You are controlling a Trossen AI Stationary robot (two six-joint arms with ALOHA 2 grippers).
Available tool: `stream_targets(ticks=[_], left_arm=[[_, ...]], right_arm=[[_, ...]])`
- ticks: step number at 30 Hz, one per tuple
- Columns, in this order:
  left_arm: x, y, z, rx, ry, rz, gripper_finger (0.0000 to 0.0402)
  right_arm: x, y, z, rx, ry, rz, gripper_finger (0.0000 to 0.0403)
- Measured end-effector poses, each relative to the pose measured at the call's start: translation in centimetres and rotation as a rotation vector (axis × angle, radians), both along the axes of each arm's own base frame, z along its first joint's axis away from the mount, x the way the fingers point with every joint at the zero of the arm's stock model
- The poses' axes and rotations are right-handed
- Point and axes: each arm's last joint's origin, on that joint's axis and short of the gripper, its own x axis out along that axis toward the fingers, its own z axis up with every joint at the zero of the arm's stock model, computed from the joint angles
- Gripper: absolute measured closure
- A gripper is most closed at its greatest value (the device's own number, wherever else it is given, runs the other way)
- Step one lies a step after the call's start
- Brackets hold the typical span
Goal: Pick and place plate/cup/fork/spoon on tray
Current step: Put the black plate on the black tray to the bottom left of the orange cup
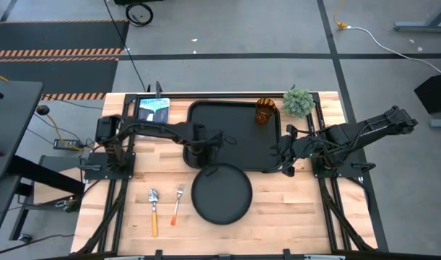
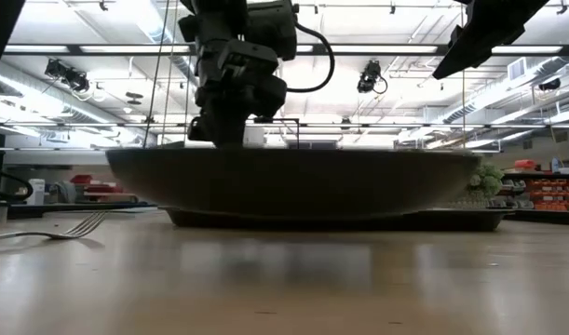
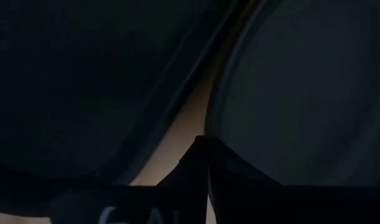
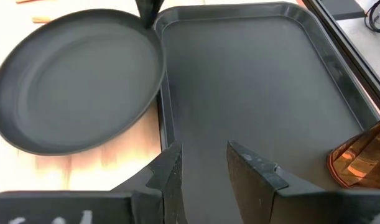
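Observation:
The round black plate [image 1: 221, 195] is held up just near of the black tray [image 1: 234, 133], its far rim at the tray's near rim. My left gripper [image 1: 208, 160] stands at the plate's far rim and is shut on it; its tip also shows in the right wrist view [image 4: 149, 14]. The amber cup [image 1: 265, 110] stands upright in the tray's far right corner. The fork [image 1: 178, 204] and the spoon [image 1: 154, 209] lie on the table left of the plate. My right gripper [image 4: 205, 168] is open and empty over the tray's right part. My left gripper pinches the plate's far rim [image 3: 216, 118] between its two fingers, next to the tray's near edge. The fingers come from above, pointing down. The plate is clear of the table.
A small green potted plant [image 1: 298, 101] stands at the tray's far right corner, outside it. A tablet-like card [image 1: 154, 110] lies at the far left. Bare wood shows right of the plate and along the table's near edge.

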Motion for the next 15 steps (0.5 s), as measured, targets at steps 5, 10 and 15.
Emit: stream_targets(ticks=[5, 10, 15], left_arm=[[0.1, 2.7, 0.7, -0.011, -0.039, 0.018, 0.0401], [0.2, 6.1, 1.9, 0.017, -0.097, 0.066, 0.0401], [-0.3, 9.6, 2.3, 0.065, -0.143, 0.137, 0.0401]], right_arm=[[0.0, 0.0, 0.0, 0.004, -0.008, -0.002, 0.0271], [-0.1, 0.0, -0.1, 0.004, 0.007, -0.007, 0.0271], [0.0, -0.5, -0.1, 0.005, 0.008, -0.033, 0.0271]])
